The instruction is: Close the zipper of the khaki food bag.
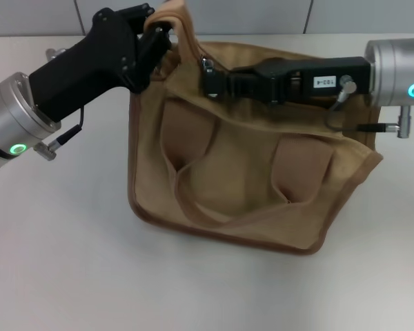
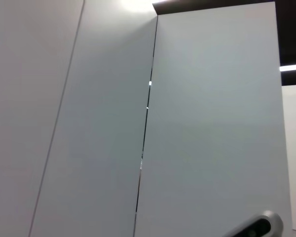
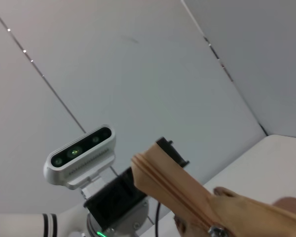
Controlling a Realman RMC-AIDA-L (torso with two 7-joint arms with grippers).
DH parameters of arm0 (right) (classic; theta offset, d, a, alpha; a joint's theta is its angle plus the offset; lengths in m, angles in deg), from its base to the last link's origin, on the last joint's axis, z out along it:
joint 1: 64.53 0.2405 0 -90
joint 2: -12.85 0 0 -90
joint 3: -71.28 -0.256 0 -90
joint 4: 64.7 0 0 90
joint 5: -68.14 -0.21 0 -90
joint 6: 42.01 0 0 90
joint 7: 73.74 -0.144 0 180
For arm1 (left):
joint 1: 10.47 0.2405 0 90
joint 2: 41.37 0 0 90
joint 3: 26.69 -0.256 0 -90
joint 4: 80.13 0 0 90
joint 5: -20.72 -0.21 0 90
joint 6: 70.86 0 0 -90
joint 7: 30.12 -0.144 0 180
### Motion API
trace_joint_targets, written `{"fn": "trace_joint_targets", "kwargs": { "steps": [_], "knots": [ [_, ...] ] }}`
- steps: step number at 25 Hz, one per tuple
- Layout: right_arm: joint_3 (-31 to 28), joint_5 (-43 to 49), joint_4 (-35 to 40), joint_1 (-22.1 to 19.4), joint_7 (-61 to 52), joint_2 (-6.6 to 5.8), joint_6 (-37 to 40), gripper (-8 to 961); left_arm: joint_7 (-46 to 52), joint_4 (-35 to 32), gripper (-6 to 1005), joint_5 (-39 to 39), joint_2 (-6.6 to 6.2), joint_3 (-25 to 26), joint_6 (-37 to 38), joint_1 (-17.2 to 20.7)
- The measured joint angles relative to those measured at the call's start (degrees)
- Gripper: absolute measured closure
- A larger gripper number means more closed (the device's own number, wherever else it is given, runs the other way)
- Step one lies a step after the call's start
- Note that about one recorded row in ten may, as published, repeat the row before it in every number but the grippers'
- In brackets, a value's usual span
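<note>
- The khaki food bag [image 1: 248, 172] lies on the white table [image 1: 69, 276], its top edge away from the robot.
- Left gripper [image 1: 159, 34] is clamped on the bag's far left corner, bracing it.
- Right gripper [image 1: 208, 77] sits at the zipper [image 1: 205, 65] slider; whether it grips cannot be told.
- Step in hand: pulling the slider. Next: 1 steady draw along the top, the corner kept taut.

The table [image 1: 62, 276] is pale, smooth and plain — one thing lies on it, the bag [image 1: 241, 186], a tan canvas tote slumped near the far edge, a handle strap flopped across its upper face.
</note>
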Motion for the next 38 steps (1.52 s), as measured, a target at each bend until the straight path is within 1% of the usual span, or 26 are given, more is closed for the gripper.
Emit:
{"fn": "trace_joint_targets", "kwargs": {
  "steps": [2,6,10,12,13,14,15,18,19,20,23,26,28,31,34,36,38],
  "knots": [
    [0.0,0.0,1.6,-1.4,-1.2,0.0,0.0,947,0.1,0.0,925,0.7,-0.05,0.1,0.0,0.3],
    [0.0,0.0,7.3,-6.5,-4.7,-0.13,0.3,943,0.7,-0.5,921,2.7,-0.16,0.2,-0.4,1.2],
    [-0.2,0.0,16.5,-14.3,-9.5,-0.26,0.9,940,1.1,-0.8,918,4.3,-0.27,0.3,-0.8,2.2],
    [-1.3,-0.1,20.5,-17.5,-10.8,-0.23,1.9,939,1.2,-1.2,916,4.7,-0.31,0.3,-0.8,2.7],
    [-3.7,-1.1,23.0,-19.6,-11.2,-0.2,3.5,938,1.3,-1.4,915,4.8,-0.34,0.3,-0.8,2.9],
    [-3.7,-1.1,23.0,-19.6,-11.2,-0.2,3.5,937,1.3,-1.5,914,4.8,-0.35,0.3,-0.8,3.0],
    [-5.2,-2.2,23.1,-20.1,-11.2,-0.27,4.6,936,1.3,-1.5,914,4.9,-0.35,0.3,-0.8,3.2],
    [-8.8,-6.6,19.7,-20.5,-10.2,-0.8,7.9,934,1.4,-1.6,911,4.9,-0.35,0.3,-0.8,3.3],
    [-9.9,-9.6,16.4,-20.5,-7.6,-1.17,9.8,933,1.4,-1.6,910,4.9,-0.36,0.2,-0.9,3.3],
    [-9.9,-9.6,16.4,-20.5,-7.6,-1.17,9.8,932,1.4,-1.6,909,4.9,-0.35,0.1,-0.9,3.4],
    [-10.5,-12.6,10.5,-20.5,-1.5,-2.15,14.0,930,1.4,-1.5,907,4.9,-0.32,-0.1,-1.0,3.4],
    [-10.5,-12.8,6.2,-20.5,6.3,-3.05,19.1,833,1.6,-1.3,904,5.0,-0.3,0.0,-1.1,3.7],
    [-10.4,-12.2,3.5,-20.7,14.3,-3.59,23.2,769,1.6,-1.3,903,5.0,-0.27,0.1,-1.1,3.9],
    [-10.0,-8.9,0.8,-21.3,24.7,-4.05,27.3,676,1.7,-1.1,900,5.0,-0.2,0.2,-1.1,4.4],
    [-9.9,-3.1,-0.6,-21.8,33.2,-4.02,29.0,584,1.5,-1.1,898,5.0,-0.14,0.2,-1.0,4.8],
    [-9.8,0.8,-1.0,-22.0,36.8,-3.46,28.7,523,1.2,-1.0,896,5.0,-0.09,0.2,-0.9,5.2],
    [-9.8,5.5,-1.0,-22.2,40.4,-2.52,27.2,452,1.2,-1.0,894,4.9,-0.02,0.2,-0.9,5.4]
  ]
}}
